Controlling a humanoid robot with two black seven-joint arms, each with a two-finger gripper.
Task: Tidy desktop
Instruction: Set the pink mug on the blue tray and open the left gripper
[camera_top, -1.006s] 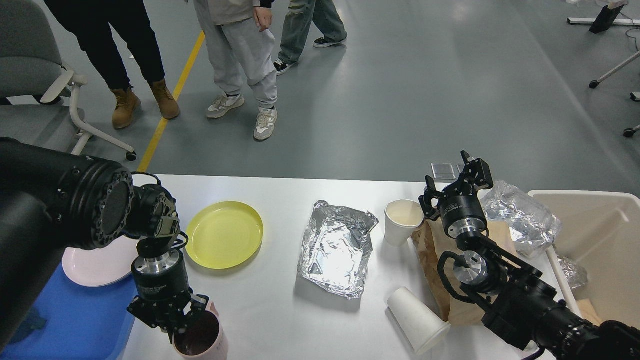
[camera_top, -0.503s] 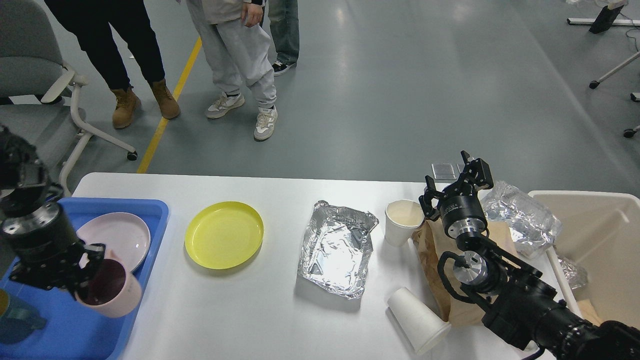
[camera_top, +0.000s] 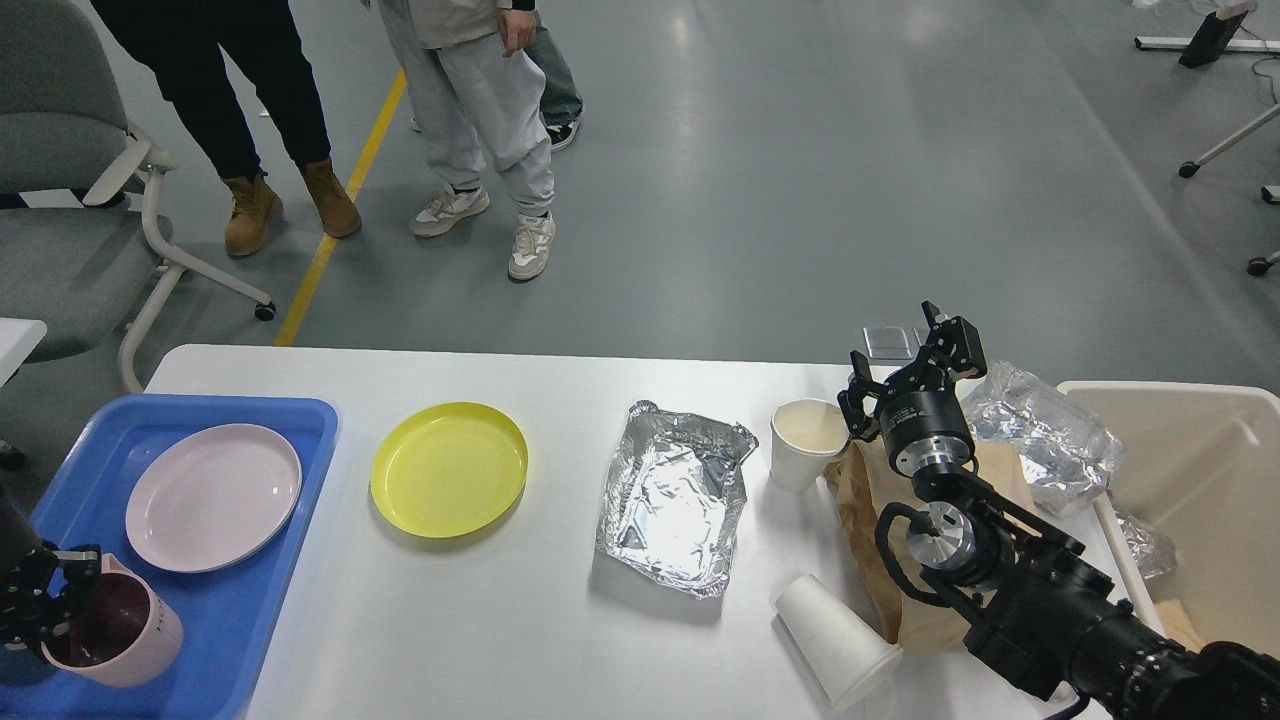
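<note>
Tabletop (camera_top: 560, 640): white, spread across the near scene.
Pink cup (camera_top: 120, 635): carried left off it, now over the blue tray (camera_top: 290, 480) (one item tidied).
Left tool (camera_top: 40, 600): pinching the cup's rim.
Right tool (camera_top: 915, 375): fingers apart, idle.

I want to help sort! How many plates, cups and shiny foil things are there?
Plates: 2, the pink plate and the yellow plate.
Cups: 4, the pink mug, the teal mug in the blue tray, the upright paper cup and the tipped paper cup.
Foil things: 3, the foil tray, the big crumpled foil and a small foil scrap.
Total: 9.
</note>
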